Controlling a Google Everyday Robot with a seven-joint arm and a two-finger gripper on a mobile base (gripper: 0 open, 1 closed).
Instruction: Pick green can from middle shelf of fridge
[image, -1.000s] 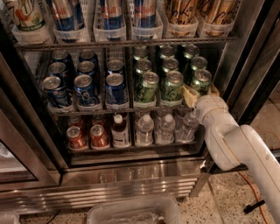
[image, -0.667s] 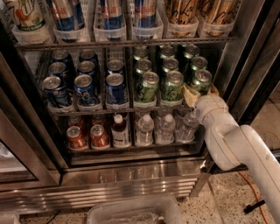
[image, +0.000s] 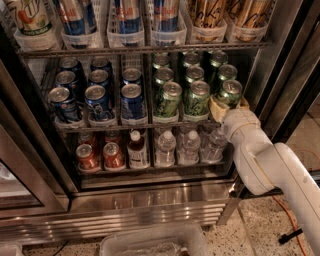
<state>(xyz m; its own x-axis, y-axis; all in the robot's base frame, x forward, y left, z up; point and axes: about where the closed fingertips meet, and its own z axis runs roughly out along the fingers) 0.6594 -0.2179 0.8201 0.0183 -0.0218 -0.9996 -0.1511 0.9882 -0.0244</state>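
Clear plastic bin (image: 150, 241), on the floor, 6 o'clock. White arm (image: 272, 167), 4 o'clock, reaching into the fridge (image: 150, 202). Gripper (image: 228, 106), 3 o'clock, at the right front end of the middle shelf (image: 100, 128), against the green can (image: 229, 92) heading the rightmost lane; whether it grips the can cannot be told. Blue cans (image: 132, 102), 9 o'clock. Rack below: red cans (image: 100, 156), water bottles (image: 189, 146). Tall cans (image: 127, 12), 12 o'clock

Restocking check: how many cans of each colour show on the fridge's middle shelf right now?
Blue cans: 8
Green cans: 9
Total: 17
The end effector is at the front-right green can.
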